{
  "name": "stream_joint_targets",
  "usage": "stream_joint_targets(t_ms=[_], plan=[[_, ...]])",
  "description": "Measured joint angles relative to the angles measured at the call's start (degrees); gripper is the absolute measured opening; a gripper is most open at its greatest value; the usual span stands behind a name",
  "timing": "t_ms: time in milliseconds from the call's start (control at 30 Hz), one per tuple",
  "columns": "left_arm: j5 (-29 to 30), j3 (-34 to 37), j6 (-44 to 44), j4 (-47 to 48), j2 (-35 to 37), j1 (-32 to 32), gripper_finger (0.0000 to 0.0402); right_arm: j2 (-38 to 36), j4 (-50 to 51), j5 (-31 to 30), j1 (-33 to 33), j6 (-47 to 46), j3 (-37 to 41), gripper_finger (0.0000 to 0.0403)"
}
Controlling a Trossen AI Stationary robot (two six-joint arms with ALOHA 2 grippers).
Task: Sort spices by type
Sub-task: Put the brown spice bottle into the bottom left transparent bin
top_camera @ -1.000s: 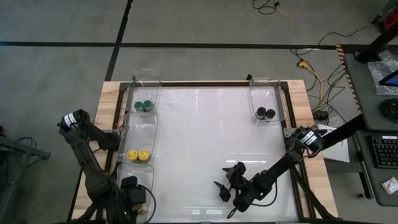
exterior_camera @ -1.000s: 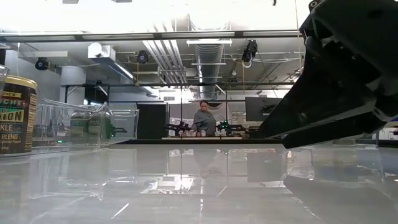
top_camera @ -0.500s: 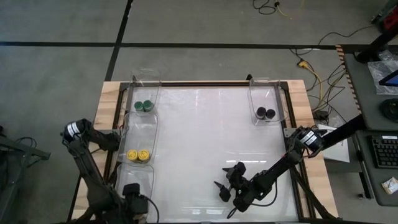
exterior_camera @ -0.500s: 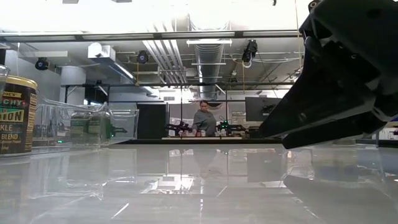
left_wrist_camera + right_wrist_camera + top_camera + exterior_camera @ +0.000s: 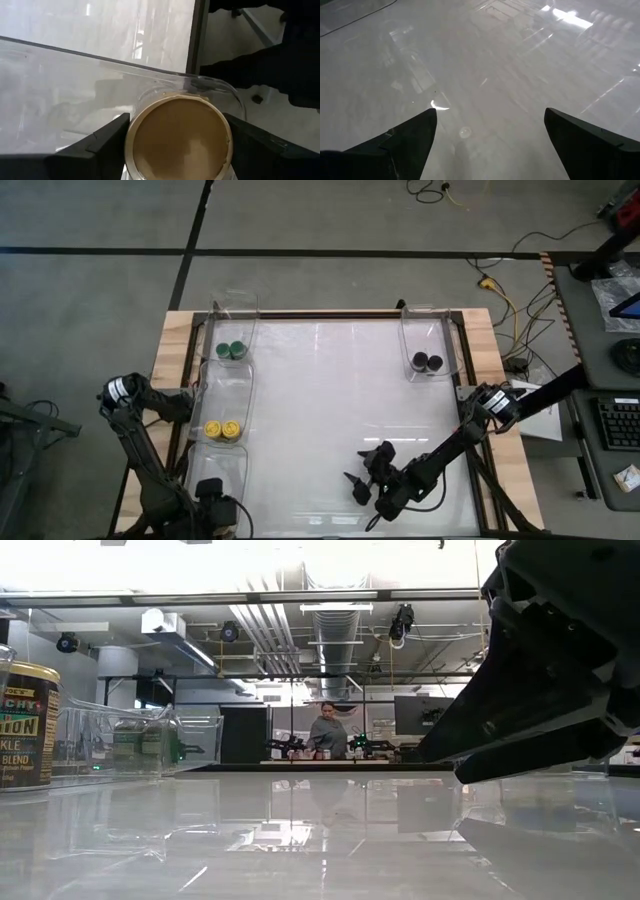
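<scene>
A tan-lidded spice jar [image 5: 177, 135] is held upright over the clear bin [image 5: 228, 462] at the table's near left corner. The low view shows a yellow-lidded jar's dark label [image 5: 25, 725]. My left gripper [image 5: 213, 492] grips the tan-lidded jar from above. In the left wrist view its fingers [image 5: 100, 145] frame the lid, and no finger shows beside the jar in the low view. Two green-lidded jars [image 5: 232, 350], two yellow-lidded jars [image 5: 223, 428] and two black-lidded jars [image 5: 427, 361] sit in other bins. My right gripper [image 5: 362, 467] waits wide open, low over bare table.
Three clear bins line the table's left edge and one [image 5: 428, 340] stands at the far right corner. The white tabletop [image 5: 485, 60] lies bare between them. My right arm's dark body [image 5: 560, 660] fills the low view's right side. A person stands far off in the room [image 5: 326, 732].
My left arm has drawn back a little toward the table's near edge, its elbow shifting that way, while its gripper stays over the nearest bin. The tan-lidded jar has moved with my left gripper.
</scene>
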State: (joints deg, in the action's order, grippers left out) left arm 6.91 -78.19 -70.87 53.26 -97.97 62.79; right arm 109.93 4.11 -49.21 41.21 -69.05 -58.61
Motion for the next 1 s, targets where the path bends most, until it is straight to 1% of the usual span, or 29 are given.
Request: stream_joint_targets(t_ms=[267,467,733,900,1000], plan=[[1.32,0.91,-2.04,-0.44,0.0,0.61,0.0263,0.0,-0.17,0.35,0.0,-1.29,0.0,0.0361],[2.43,3.73,-3.06,-4.14,0.15,1.61,0.0263,0.0,-0.57,1.57,0.04,-1.53,0.0,0.0361],[2.59,3.75,-2.13,-4.2,0.26,2.66,0.0264,0.0,-2.31,1.7,0.0,-1.47,0.0,0.0361],[2.24,3.74,-1.24,-4.16,0.22,2.81,0.0275,0.0,-2.94,1.74,0.0,-1.29,0.0,0.0361],[1.9,3.76,-1.26,-3.83,0.2,2.81,0.0285,0.0,-3.21,3.27,0.0,0.15,0.0,0.0361]])
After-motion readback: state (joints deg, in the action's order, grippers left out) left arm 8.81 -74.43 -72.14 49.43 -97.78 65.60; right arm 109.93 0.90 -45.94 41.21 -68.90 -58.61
